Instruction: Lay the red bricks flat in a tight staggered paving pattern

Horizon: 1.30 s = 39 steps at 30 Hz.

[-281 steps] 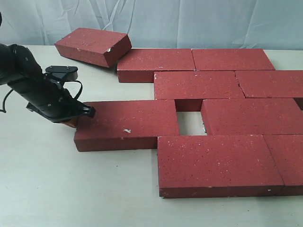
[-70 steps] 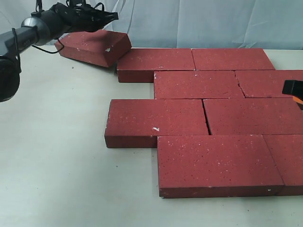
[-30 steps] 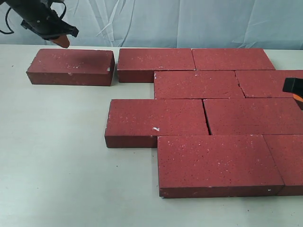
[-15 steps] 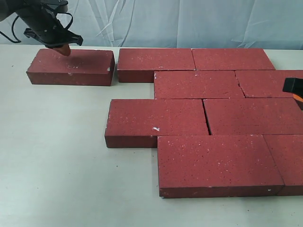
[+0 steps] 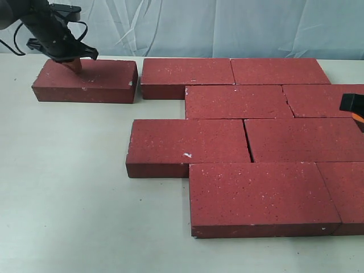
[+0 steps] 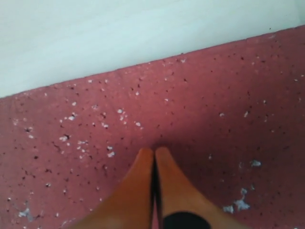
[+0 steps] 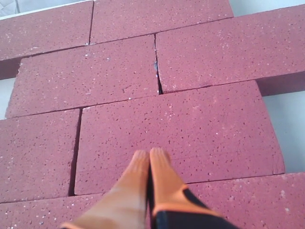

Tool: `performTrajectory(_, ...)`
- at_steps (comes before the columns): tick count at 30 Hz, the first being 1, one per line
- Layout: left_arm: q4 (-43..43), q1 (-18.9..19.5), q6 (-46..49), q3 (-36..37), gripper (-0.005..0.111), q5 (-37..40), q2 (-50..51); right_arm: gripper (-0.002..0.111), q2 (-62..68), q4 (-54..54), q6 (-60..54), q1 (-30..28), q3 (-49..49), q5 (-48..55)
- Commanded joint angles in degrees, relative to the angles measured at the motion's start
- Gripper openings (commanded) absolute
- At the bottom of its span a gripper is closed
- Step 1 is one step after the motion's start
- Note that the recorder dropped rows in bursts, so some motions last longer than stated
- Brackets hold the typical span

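Note:
Several red bricks (image 5: 236, 101) lie flat in staggered rows at the centre and right. One red brick (image 5: 85, 80) lies flat apart at the far left, with a narrow gap to the back row (image 5: 186, 73). My left gripper (image 5: 73, 64) is shut, its orange tips pressed on that brick's top a little left of its middle; the left wrist view shows the tips (image 6: 154, 151) touching the speckled surface. My right gripper (image 7: 150, 153) is shut with nothing held, hovering over the paved bricks (image 7: 171, 133); only a part of it (image 5: 354, 105) shows at the exterior view's right edge.
The pale table (image 5: 62, 193) stretches to the left and front of the bricks. A light blue curtain (image 5: 227, 28) hangs behind the table.
The left brick, earlier tilted on the back row, now lies flat beside it. Over the last second my left gripper came down onto its top. The right gripper moved down and sideways earlier and is now still.

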Motion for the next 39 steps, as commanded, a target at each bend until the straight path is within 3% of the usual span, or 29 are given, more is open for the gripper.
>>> performTrajectory(1,0.35,-0.71,-0.56,0.10,0.000,1.22,0.56,-0.001,0.16,-0.04,-0.18,-0.22,-0.39,-0.13)
performTrajectory(9,3.40,-0.71,-0.56,0.10,0.000,9.13,0.56,-0.001,0.16,-0.04,-0.18,-0.22,-0.39,-0.37)
performTrajectory(29,2.41,-1.35,-0.58,1.92,0.000,9.37,-5.24,-0.001,0.16,-0.04,-0.18,-0.22,-0.39,-0.37)
performTrajectory(34,4.20,-3.32,-0.58,12.04,0.000,6.28,-12.72,-0.001,0.05,-0.04,-0.18,-0.22,-0.39,-0.25)
performTrajectory(36,6.03,-3.90,-2.48,19.34,0.000,-0.89,-17.48,-0.001,0.05,-0.04,-0.18,-0.22,-0.39,-0.14)
performTrajectory(39,4.87,-4.05,-3.38,32.79,0.000,-17.97,-24.37,-0.001,0.05,-0.04,-0.18,-0.22,-0.39,-0.14)
